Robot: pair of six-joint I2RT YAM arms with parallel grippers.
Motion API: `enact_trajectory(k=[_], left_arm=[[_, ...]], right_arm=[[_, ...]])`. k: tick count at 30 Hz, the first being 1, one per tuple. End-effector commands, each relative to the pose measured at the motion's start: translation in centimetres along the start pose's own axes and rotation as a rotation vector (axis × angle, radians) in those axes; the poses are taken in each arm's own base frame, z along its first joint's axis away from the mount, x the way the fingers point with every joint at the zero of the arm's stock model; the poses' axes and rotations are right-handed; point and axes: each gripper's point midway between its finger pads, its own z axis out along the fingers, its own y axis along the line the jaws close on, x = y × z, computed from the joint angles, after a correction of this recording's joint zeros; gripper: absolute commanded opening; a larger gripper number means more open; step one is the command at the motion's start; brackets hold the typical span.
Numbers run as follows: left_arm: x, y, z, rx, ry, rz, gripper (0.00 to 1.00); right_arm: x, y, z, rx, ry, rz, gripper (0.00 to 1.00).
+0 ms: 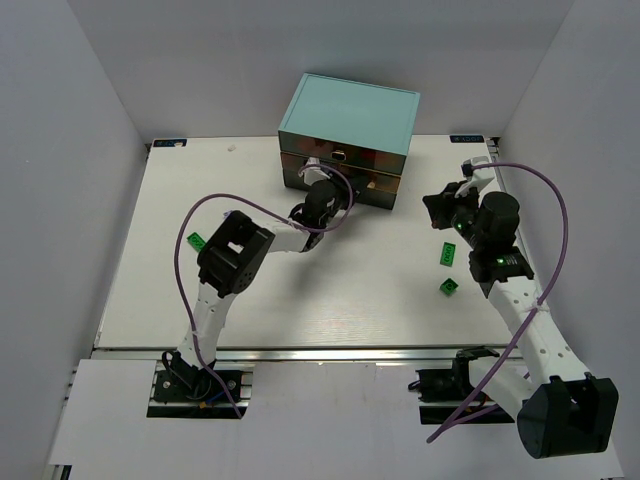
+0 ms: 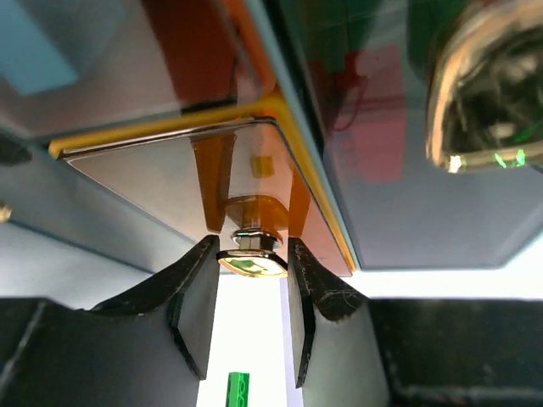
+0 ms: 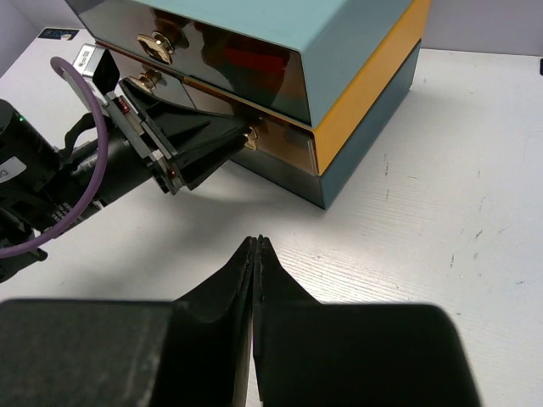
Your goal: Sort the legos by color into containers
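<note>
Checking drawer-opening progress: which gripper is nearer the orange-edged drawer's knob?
Left. The left gripper has a finger on each side of the knob, touching it. The right gripper hangs shut off to the knob's right, clear of the cabinet.

Robotics lab cell — plain white walls around a white table, two cabled arms on aluminium rail

3 green legos loose, well apart; drawers stacked, dark glossy fronts.

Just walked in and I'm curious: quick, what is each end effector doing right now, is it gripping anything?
Left end effector: closed on a drawer handle.
Right end effector: closed, holding nothing.
</note>
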Motion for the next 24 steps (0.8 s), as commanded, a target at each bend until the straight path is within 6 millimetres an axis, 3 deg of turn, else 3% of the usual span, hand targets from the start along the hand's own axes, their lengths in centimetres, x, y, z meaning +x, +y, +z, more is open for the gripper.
enact_trajectory(k=[1,4,5,7,8,9,12,13,14,18,21,24], left_arm=[[-0.3,-3.0,-1.9,0.064,0.020,0.009,0.31],[0.0,-2.9,-3.7,0.070,0.049,0.010,0.31],[0.4,-1.8,-4.5,0.052,0.063,0.013,0.31],[0.0,-3.1,-5.6,0.086,0.061,0.009,0.30],[0.3,-2.1,-6.3,0.069,0.071,0.013,0.30],[-0.1,-3.0,-6.9,0.092,0.066,0.009,0.30],[-0.1,-2.6,-8.3,0.088,0.071,0.011,0.30],[-0.1,-2.5,-8.5,0.088,0.072,0.014,0.31],[0.0,-2.3,-8.7,0.085,0.076,0.015,0.37],[0.2,-2.8,-8.9,0.119,0.132,0.021,0.70],[0.4,-2.9,-8.9,0.117,0.164,0.027,0.78],[0.2,-3.3,-9.7,0.095,0.180,0.062,0.80]], right_arm=[[-0.8,0.1,0.0,-0.017,-0.041,-0.004,0.00],[-0.6,0.1,0.2,-0.019,-0.033,-0.010,0.00],[-0.4,0.0,0.3,-0.018,-0.027,-0.011,0.00],[-0.2,-0.1,0.4,-0.017,-0.019,-0.009,0.00],[0.0,-0.1,0.5,-0.019,-0.014,-0.008,0.00],[0.1,-0.1,0.5,-0.020,-0.011,-0.013,0.00],[0.6,-0.1,0.7,-0.030,0.006,-0.015,0.00],[0.9,-0.1,0.8,-0.034,0.014,-0.018,0.00],[1.0,0.0,0.8,-0.043,0.017,-0.024,0.00],[2.1,1.0,0.7,-0.141,0.041,-0.116,0.54],[2.3,1.3,0.6,-0.182,0.051,-0.163,0.67],[2.5,1.4,0.5,-0.214,0.072,-0.211,0.68]])
